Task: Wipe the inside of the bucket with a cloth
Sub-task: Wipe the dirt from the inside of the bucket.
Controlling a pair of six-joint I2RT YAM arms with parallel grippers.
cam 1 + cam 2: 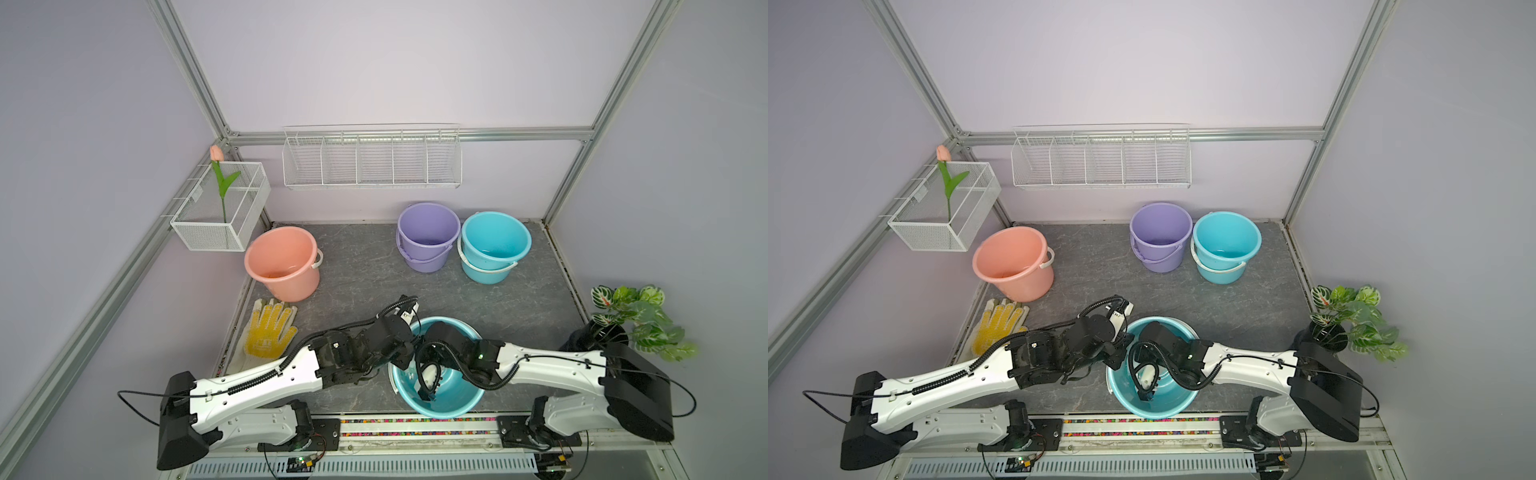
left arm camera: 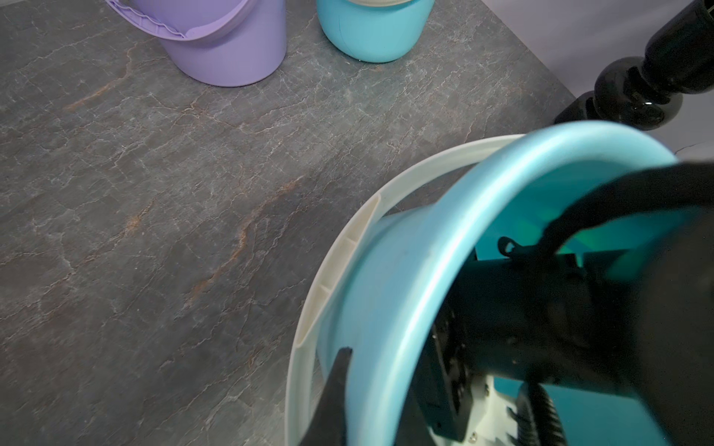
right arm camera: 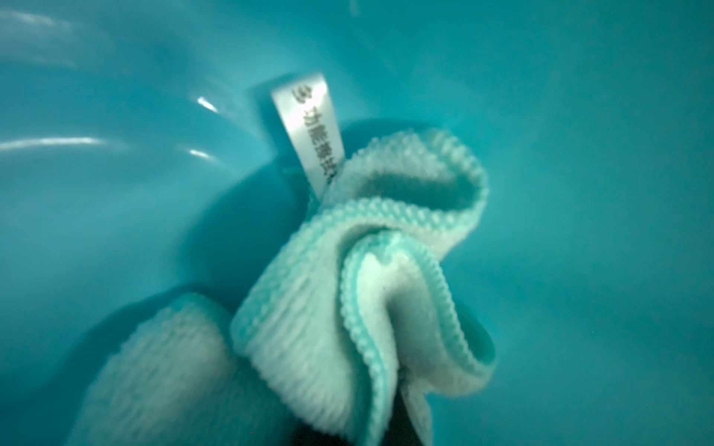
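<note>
The teal bucket (image 1: 457,409) (image 1: 1169,411) stands at the table's front edge, tipped a little. My left gripper (image 1: 400,360) (image 1: 1115,360) is shut on its left rim. In the left wrist view one dark finger (image 2: 340,380) lies against the outer wall under the rim (image 2: 425,270); the other finger is hidden inside. My right gripper (image 1: 428,390) (image 1: 1144,392) reaches down into the bucket, shut on the cloth (image 1: 430,376) (image 1: 1147,376). In the right wrist view the bunched pale mint cloth (image 3: 367,270) with its white label (image 3: 309,131) presses against the teal inner wall (image 3: 116,231).
A pink bucket (image 1: 282,262) stands at the back left, with a purple bucket (image 1: 428,237) and another teal bucket (image 1: 494,245) at the back. A yellow-dotted glove (image 1: 270,328) lies left. A potted plant (image 1: 636,320) stands right. A wire basket (image 1: 220,208) and a rack (image 1: 372,158) hang on the walls.
</note>
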